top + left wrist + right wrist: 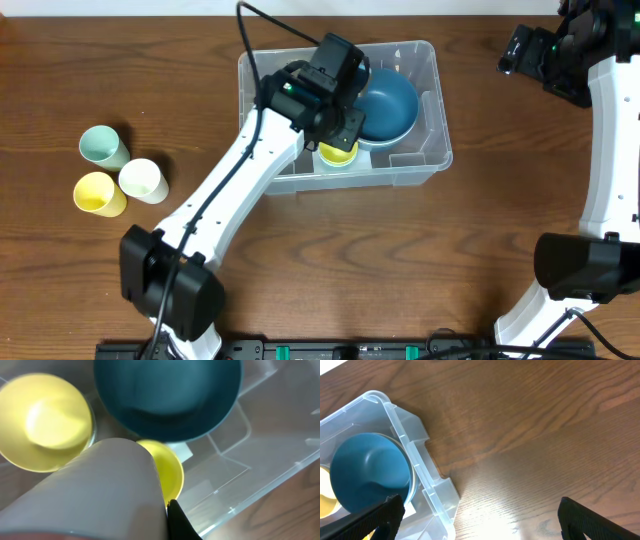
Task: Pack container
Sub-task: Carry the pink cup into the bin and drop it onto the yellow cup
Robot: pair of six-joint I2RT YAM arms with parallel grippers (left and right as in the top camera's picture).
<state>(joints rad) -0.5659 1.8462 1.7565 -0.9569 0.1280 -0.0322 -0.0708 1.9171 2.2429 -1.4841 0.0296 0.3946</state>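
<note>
**Left claw grips a pale cup over the container**

The pale cup (85,495) fills the lower left of the left wrist frame, so near the lens that its side is blurred. The left gripper (340,130) is closed on it, and one dark finger (179,521) shows at the cup's lower right edge. Just past the cup's end lies a small yellow cup (170,472), partly covered by it. Whether the two touch cannot be told.

Above them in that frame is a blue bowl (165,395), and a yellow bowl (42,420) sits in the upper left. All of these lie inside the container (440,125), a clear rectangular bin just above the centre of the overhead frame on the wooden table (400,260). From overhead the blue bowl takes the bin's right half and the small yellow cup sits at its lower wall, under the claw.

Well apart, at the left of the overhead frame, three cups stand close together on the table: a mint cup (103,147), a white cup (142,180) and a second yellow cup (98,193).

The right gripper (485,525) hangs at the upper right of the overhead frame, off to the right of the bin. Its jaws are spread wide with the bin's edge and bare wood seen between them.
</note>
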